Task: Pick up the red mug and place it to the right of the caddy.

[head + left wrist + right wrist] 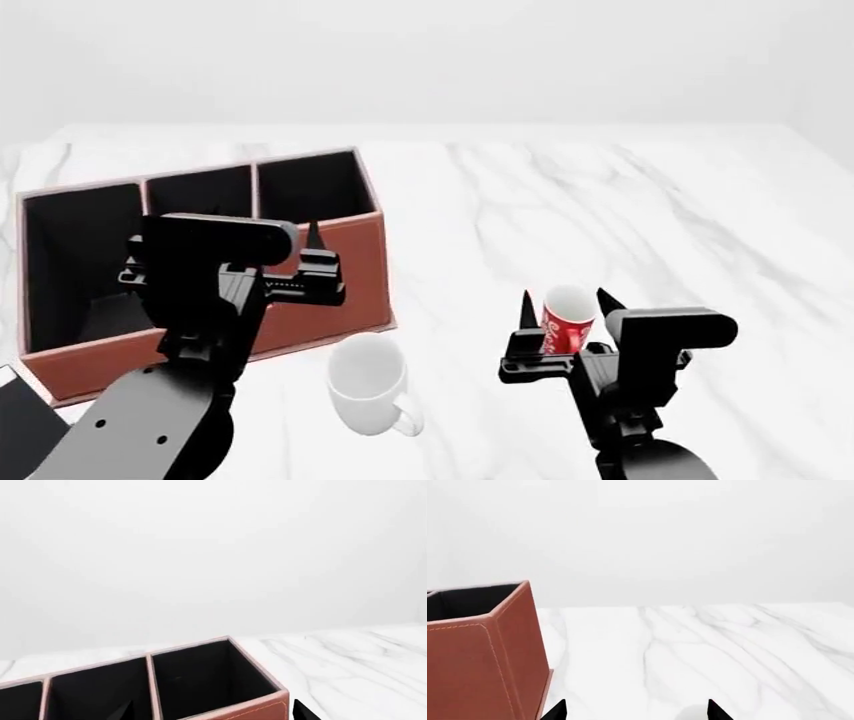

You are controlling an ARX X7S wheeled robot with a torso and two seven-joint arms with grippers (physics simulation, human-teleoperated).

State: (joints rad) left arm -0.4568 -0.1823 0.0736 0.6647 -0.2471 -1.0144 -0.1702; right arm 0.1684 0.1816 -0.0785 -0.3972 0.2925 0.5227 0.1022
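Note:
The red mug with white lettering stands upright on the marble table, right of the caddy, a reddish-brown box with black-lined compartments. My right gripper is open, with one black fingertip on each side of the mug's top; I cannot tell whether they touch it. In the right wrist view the gripper shows only two spread tips, with the caddy's corner to one side. My left gripper is open and empty over the caddy's front wall. The left wrist view looks into the caddy's compartments.
A larger plain white mug stands in front of the caddy's right corner, between my two arms. A small black book lies at the lower left edge. The white marble table stretches back and right.

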